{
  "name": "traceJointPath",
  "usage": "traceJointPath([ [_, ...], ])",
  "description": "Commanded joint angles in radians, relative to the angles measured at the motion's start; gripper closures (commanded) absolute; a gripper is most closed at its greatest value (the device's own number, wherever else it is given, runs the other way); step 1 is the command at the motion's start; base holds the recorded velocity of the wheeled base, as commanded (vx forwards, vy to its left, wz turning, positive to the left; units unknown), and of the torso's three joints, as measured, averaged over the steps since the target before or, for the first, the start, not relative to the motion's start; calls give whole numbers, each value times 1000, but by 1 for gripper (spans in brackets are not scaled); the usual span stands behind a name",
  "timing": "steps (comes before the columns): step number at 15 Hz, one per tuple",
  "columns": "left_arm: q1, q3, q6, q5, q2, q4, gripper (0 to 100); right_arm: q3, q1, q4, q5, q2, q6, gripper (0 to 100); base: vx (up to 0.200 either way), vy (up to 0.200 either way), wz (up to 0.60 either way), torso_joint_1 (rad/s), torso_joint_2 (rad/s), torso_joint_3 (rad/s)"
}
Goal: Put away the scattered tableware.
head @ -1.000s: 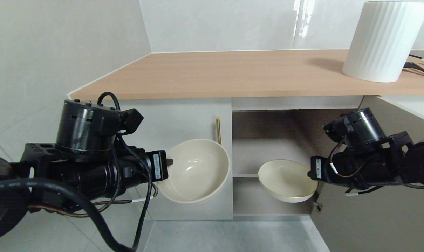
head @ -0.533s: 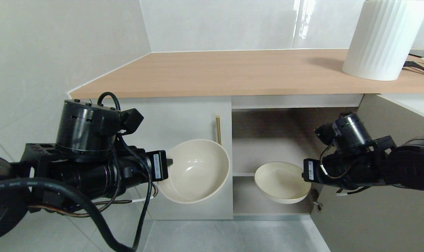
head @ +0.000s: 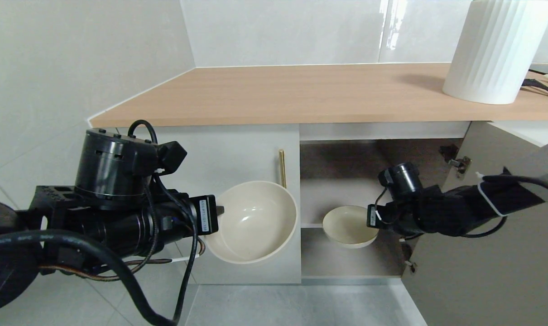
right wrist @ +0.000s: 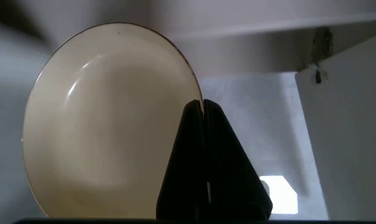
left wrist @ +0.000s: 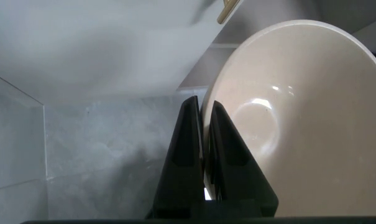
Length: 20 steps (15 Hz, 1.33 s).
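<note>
The right gripper [head: 372, 218] reaches into the open cabinet compartment [head: 346, 167], its fingers pinched tight on the rim of the small cream bowl [head: 346, 225]. The gripper covers that part of the rim, and the bowl's underside hangs clear of the shelf [head: 311, 225]. The left gripper [head: 219, 211] is clamped down to a thin slit on the rim of the large cream bowl [head: 256, 222]. This bowl hangs tilted in the air just before the closed door [head: 237, 149], hiding the lower end of its brass handle [head: 281, 165]. On the countertop [head: 278, 95] a white ribbed container [head: 496, 54] is cut off at the top. The open door [head: 482, 271] stands at the right, with free space above the small bowl inside the compartment
</note>
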Motion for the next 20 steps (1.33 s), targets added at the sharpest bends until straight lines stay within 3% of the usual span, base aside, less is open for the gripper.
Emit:
traceJointPath([
  [1, 0, 0, 0, 0, 11, -1, 100, -103, -56, -3, -9, 149, 14, 100, 0, 0, 0, 0, 0, 0],
  [15, 0, 0, 0, 0, 42, -4, 100, -523, -114, 3, -267, 456, 86, 100, 0, 0, 0, 0, 0, 0],
  [20, 0, -1, 0, 0, 52, -4, 100, -552, -116, 3, -273, 465, 88, 100, 0, 0, 0, 0, 0, 0],
])
